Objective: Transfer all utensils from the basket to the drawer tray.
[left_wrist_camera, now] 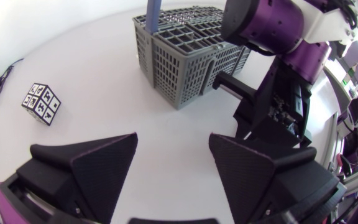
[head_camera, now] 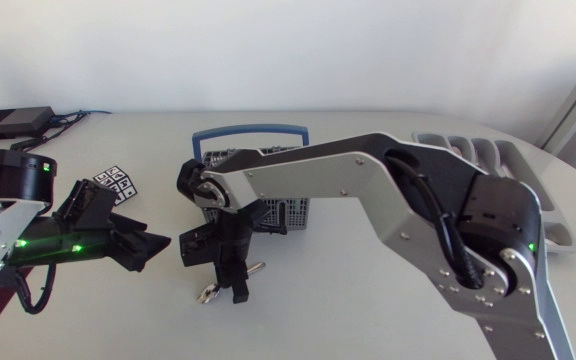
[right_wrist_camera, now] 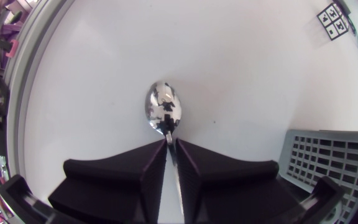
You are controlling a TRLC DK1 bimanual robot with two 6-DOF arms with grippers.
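Head view: the right gripper (head_camera: 234,288) hangs in front of the basket (head_camera: 290,212), on the side away from the drawer tray (head_camera: 508,165). It is clamped on a spoon (head_camera: 208,293), of which only bits of silver show beside the black fingers. The drawer tray lies well apart from this gripper, off to the right and about level with the basket, so the carry can go straight across the open table in front of the basket. The left gripper (head_camera: 153,250) sits near the spoon with its fingers spread and nothing in them, but it is much farther from the drawer tray, so I judge the right arm the one to deliver. Left wrist view: the left gripper's fingers stand wide apart over the bare surface (left_wrist_camera: 104,87), with the basket ahead of them and the right arm's gripper ahead and off to one side. Right wrist view: the fingers are almost together, pinching the spoon's handle from both sides. The spoon's long axis runs crosswise to the gripper, the bowl (right_wrist_camera: 163,109) jutting out on one side of the fingers. The basket's corner (right_wrist_camera: 334,155) is close beside the gripper. Whether the bowl touches the surface I cannot tell.
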